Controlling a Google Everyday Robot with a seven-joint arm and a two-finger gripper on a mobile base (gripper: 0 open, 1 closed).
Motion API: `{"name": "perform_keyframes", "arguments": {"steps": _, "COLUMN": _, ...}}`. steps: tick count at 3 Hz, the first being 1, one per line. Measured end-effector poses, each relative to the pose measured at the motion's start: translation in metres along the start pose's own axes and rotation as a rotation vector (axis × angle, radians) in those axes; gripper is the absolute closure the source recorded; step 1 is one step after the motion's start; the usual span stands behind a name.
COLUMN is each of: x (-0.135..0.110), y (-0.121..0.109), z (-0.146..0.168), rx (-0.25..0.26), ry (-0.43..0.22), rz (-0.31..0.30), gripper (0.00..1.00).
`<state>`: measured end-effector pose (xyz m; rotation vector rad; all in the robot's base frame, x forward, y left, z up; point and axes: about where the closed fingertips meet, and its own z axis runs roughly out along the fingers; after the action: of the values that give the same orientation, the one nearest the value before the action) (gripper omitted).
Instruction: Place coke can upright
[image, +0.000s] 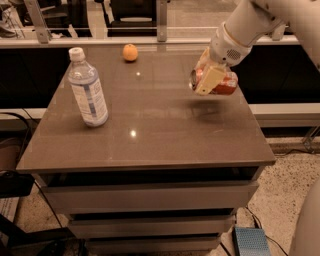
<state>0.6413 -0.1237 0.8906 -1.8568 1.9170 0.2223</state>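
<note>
The red coke can (224, 84) lies on its side in my gripper (209, 79), silver top pointing left. The gripper is shut on it and holds it a little above the right part of the brown table top (150, 125); a faint shadow lies on the table below it. The cream fingers (210, 80) cover the can's left half. My white arm comes down from the upper right.
A clear plastic water bottle (88, 89) stands upright on the left of the table. A small orange fruit (130, 52) sits at the far edge. The table's right edge is close under the can. A metal railing runs behind the table.
</note>
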Motion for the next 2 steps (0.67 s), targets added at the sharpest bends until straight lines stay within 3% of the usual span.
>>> {"name": "perform_keyframes", "arguments": {"steps": 1, "x": -0.018, "y": -0.010, "z": -0.029, "rx": 0.010, "ry": -0.186, "rz": 0.065, "gripper": 1.00}}
{"name": "perform_keyframes", "arguments": {"steps": 2, "x": -0.030, "y": -0.015, "z": -0.048, "rx": 0.003, "ry": -0.427, "rz": 0.149, "gripper": 1.00}}
